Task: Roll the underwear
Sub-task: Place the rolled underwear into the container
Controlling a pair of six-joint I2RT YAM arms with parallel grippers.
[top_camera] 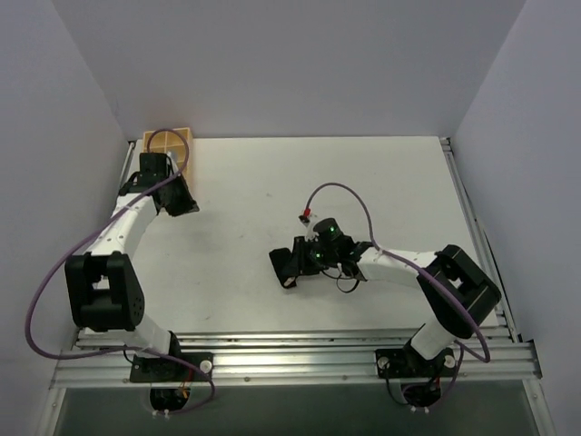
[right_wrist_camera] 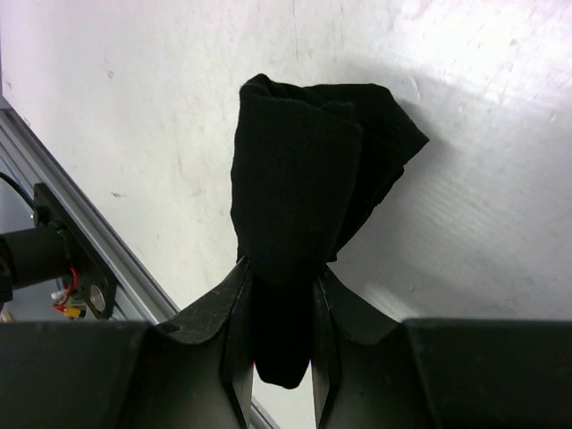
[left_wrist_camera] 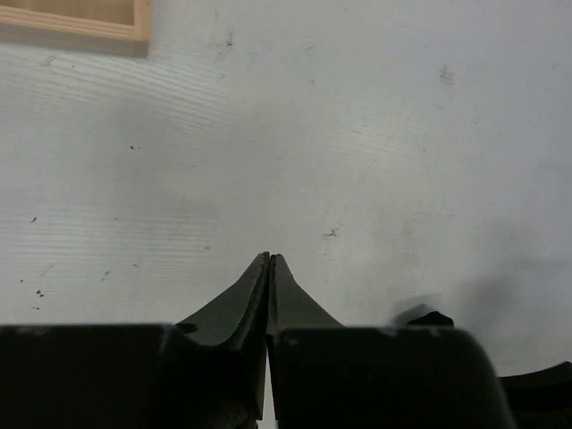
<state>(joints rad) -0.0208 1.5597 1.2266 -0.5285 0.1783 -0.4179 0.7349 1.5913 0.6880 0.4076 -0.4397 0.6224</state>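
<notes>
Underwear bunched, clamped in right pincer (left pincer closed)

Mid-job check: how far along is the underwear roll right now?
Looks done: the underwear is a compact black bundle, not lying flat. In hand: the right arm has its jaws clamped on the bundle's lower end. The left arm sits near the wooden tray, jaws shut and empty. Left: setting the bundle down and releasing it. Whether the roll is tidy, I cannot tell.
</notes>
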